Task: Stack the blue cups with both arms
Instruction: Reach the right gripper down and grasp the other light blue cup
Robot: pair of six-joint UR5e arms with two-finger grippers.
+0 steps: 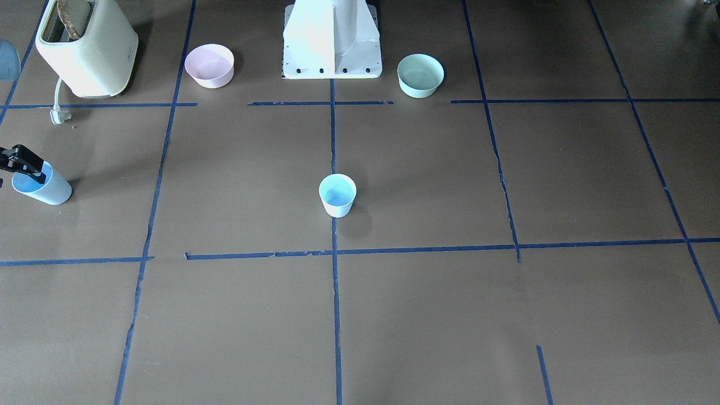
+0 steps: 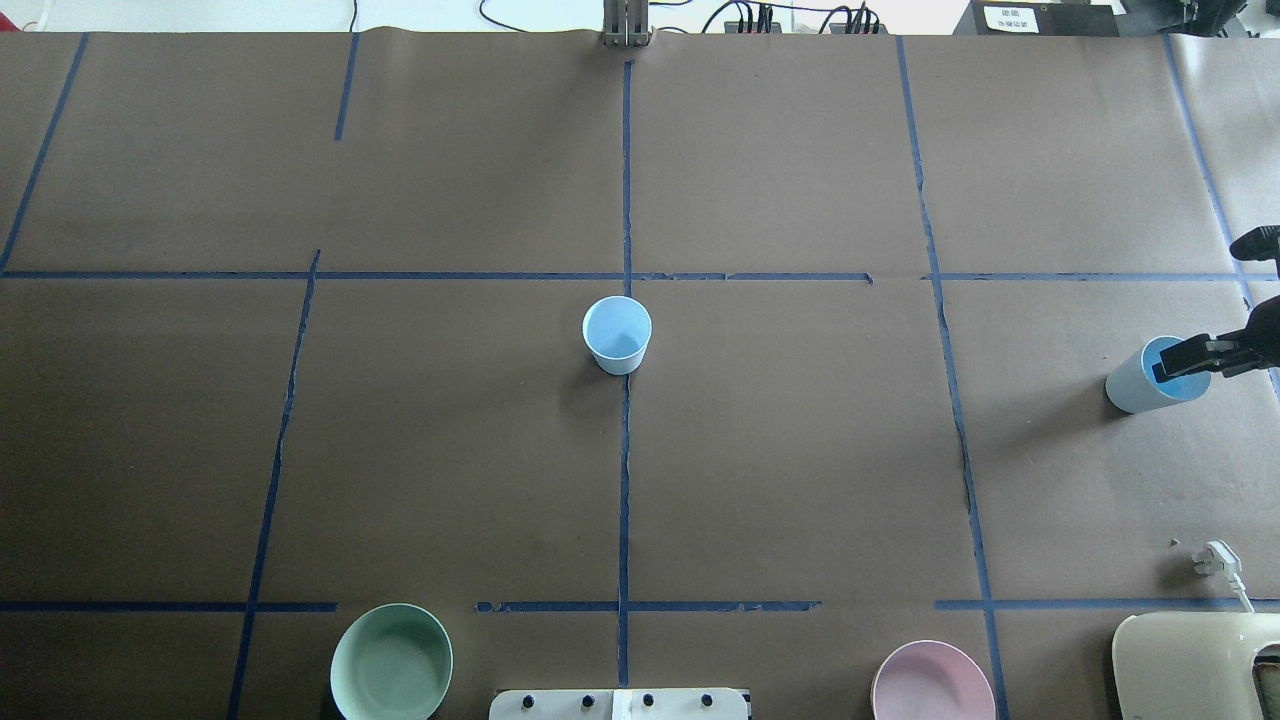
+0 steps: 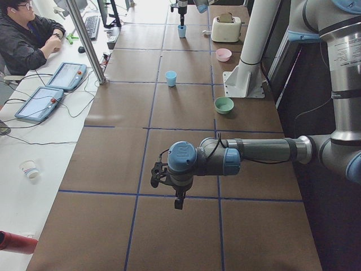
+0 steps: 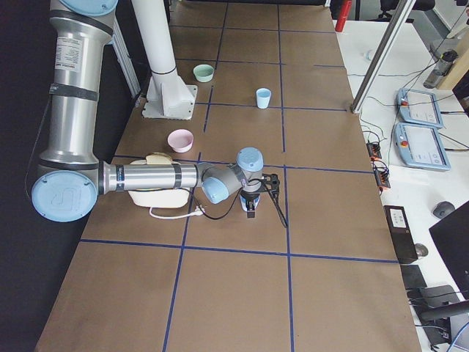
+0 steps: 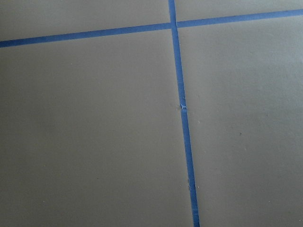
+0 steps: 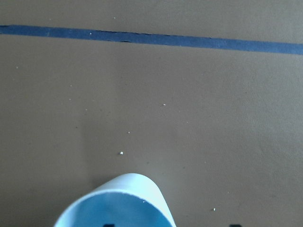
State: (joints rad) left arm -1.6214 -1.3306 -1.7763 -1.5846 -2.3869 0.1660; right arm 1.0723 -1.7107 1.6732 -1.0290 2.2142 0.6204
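Note:
One blue cup [image 1: 337,195] stands upright at the middle of the table, on the centre tape line; it also shows in the overhead view [image 2: 617,335]. The second blue cup [image 2: 1140,382] stands at the table's far right [image 1: 46,191]. My right gripper [image 2: 1183,362] hangs over this cup's rim. In the right wrist view the cup's rim [image 6: 118,203] is at the bottom edge, with two dark fingertips set wide apart, one inside and one outside the wall. The gripper looks open. My left gripper [image 3: 177,200] hovers over bare table far to the left; I cannot tell its state.
A cream toaster [image 1: 84,48] with its loose plug [image 2: 1215,557] stands near the right cup. A pink bowl [image 1: 209,65] and a mint-green bowl [image 1: 420,75] flank the white pedestal [image 1: 332,39]. Blue tape lines cross the brown table.

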